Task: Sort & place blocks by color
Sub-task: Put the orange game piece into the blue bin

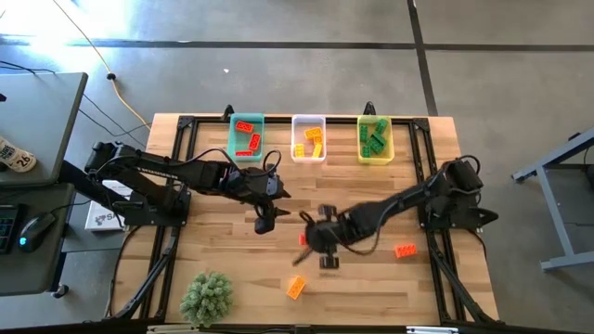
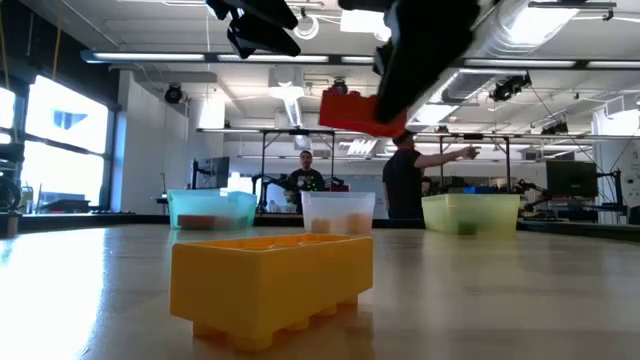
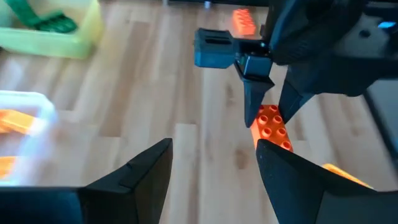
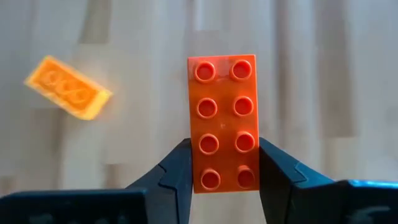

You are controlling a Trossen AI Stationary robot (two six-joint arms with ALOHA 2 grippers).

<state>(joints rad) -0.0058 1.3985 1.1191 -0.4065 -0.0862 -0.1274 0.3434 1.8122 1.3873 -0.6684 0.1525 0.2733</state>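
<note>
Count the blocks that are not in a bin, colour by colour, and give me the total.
Red-orange blocks: 2, one held in the right hand, the other lying loose
Yellow-orange blocks: 1
Green blocks: 0, all sit in the yellow bin
Total outside the bins: 3

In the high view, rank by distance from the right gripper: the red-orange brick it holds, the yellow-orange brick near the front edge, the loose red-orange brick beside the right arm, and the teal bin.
Measured from the right gripper:
1. Held red-orange brick, clamped between its fingers, off the table.
2. Yellow-orange brick, just in front, toward the table's front edge.
3. Loose red-orange brick, out to the right beside the arm.
4. Teal bin, far back left.
</note>
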